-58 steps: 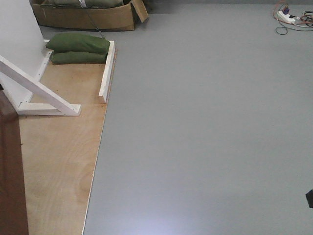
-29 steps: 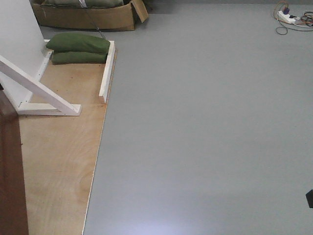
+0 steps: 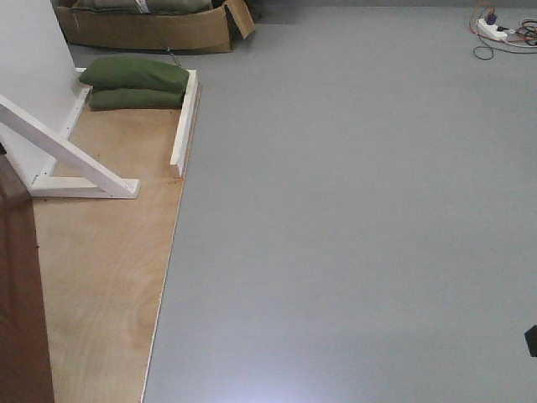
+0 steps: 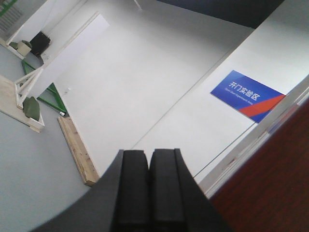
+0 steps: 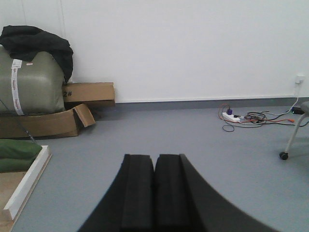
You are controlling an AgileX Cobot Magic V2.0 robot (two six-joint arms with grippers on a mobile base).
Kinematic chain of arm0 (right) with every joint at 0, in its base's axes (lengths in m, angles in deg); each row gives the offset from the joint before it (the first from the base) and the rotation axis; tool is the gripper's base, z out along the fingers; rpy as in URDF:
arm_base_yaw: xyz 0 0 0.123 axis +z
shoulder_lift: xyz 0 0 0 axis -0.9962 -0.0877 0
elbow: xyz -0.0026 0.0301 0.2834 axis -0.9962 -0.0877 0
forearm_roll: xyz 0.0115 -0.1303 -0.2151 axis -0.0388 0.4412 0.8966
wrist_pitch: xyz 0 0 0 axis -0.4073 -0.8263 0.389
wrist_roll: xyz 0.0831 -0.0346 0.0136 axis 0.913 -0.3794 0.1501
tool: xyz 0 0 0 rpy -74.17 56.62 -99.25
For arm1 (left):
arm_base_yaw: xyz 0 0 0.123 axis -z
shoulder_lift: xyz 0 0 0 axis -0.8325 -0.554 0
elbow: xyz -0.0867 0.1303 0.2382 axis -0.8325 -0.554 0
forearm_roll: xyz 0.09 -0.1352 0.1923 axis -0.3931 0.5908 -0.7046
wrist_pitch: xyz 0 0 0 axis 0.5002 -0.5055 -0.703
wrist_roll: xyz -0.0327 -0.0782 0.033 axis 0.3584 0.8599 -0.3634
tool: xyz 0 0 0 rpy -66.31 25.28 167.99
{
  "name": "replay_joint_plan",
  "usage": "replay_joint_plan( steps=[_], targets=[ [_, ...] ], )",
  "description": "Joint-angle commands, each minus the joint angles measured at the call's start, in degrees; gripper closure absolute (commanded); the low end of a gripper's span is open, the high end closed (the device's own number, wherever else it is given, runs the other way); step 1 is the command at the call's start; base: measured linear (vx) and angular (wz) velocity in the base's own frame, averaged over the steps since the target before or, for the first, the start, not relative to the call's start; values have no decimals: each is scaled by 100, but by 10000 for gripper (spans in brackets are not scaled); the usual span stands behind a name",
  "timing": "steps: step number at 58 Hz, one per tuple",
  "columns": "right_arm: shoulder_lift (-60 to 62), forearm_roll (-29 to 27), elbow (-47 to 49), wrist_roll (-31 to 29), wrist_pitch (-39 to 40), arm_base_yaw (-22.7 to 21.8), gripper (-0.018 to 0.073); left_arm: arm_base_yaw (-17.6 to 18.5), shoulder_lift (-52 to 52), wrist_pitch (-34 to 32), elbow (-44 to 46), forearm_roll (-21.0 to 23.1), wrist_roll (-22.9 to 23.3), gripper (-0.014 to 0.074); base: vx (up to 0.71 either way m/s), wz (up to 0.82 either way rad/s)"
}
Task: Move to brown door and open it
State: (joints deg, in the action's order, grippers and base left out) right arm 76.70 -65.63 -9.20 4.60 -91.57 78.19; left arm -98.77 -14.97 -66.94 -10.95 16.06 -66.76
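Observation:
The brown door (image 3: 21, 302) shows as a dark brown panel at the lower left edge of the front view, standing on a plywood floor sheet (image 3: 101, 269). It also fills the lower right corner of the left wrist view (image 4: 275, 179), beside a white frame. My left gripper (image 4: 149, 157) is shut and empty, pointing at a white wall just left of the door. My right gripper (image 5: 154, 162) is shut and empty, pointing over the grey floor. No handle is in view.
White wooden braces (image 3: 71, 155) and green sandbags (image 3: 134, 84) sit on the plywood. A cardboard box (image 3: 151, 29) lies behind them. A power strip with cables (image 3: 499, 32) is at the far right. A chair leg with castor (image 5: 289, 140) stands at the right.
The door edge at the lower left has grown slightly wider in the front view; the rest of the scene has not shifted. Both grippers stay shut.

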Motion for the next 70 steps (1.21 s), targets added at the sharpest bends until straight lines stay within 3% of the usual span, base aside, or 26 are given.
replay_joint_plan(
  steps=[1, 6, 46, 70],
  targets=[
    [74, 41, -27, -27, 442, -29, 559, 62, 85, 1059, 167, -13, -20, 600, 0, 0],
    [74, 41, -27, -27, 442, -29, 559, 62, 96, 1220, 167, 353, 0, 600, 0, 0],
    [74, 41, -27, -27, 442, -29, 559, 62, 677, 2721, 167, 325, 28, 600, 0, 0],
    [74, 41, -27, -27, 442, -29, 559, 62, 291, 4393, 163, -12, 44, 600, 0, 0]
  ],
)
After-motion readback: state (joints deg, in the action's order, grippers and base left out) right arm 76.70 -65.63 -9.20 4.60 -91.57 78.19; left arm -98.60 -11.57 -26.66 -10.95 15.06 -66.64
